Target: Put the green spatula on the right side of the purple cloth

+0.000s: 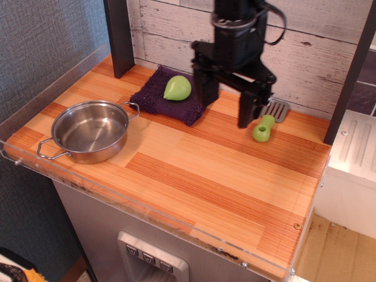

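The green spatula (268, 121) lies flat on the wooden counter at the right, lime handle toward the front, grey slotted blade toward the wall. The purple cloth (174, 94) lies at the back centre, with a smooth green pear-shaped object (177, 87) on it. My gripper (227, 107) hangs open and empty above the counter, between the cloth and the spatula, its fingers wide apart. The right finger (247, 110) stands just left of the spatula's handle. The left finger covers the cloth's right edge.
A steel pot (89, 130) with two handles stands at the front left. A dark post (119, 36) stands at the back left corner, a plank wall runs behind. A clear plastic lip edges the counter's front and left sides.
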Available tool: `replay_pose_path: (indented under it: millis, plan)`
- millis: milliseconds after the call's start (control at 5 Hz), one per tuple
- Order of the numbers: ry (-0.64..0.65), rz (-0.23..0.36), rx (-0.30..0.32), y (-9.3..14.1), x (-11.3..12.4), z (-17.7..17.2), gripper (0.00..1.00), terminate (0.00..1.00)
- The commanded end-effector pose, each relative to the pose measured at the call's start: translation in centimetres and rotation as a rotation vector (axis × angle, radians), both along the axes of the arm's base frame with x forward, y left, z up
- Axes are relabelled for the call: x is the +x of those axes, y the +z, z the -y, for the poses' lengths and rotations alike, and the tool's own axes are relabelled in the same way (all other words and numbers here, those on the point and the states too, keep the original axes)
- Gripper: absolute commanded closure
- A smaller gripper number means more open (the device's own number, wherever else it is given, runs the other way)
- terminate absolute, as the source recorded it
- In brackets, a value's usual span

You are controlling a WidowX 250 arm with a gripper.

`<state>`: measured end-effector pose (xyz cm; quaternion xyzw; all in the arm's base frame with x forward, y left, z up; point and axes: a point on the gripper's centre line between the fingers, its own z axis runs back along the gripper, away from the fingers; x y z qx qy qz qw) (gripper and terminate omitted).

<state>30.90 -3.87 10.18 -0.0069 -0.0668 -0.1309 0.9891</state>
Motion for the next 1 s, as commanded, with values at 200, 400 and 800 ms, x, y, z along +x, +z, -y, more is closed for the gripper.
replay_pose_path:
  millis: [200,400,800]
  plan:
    - [0.11,0.016,-0.012,1.3,-4.5,-1.9,0.0,0.0]
    - [0.145,0.023,-0.037,0.9,-5.0,-2.2,0.0,0.0]
    - [0.145,0.023,-0.037,0.9,-5.0,-2.2,0.0,1.0]
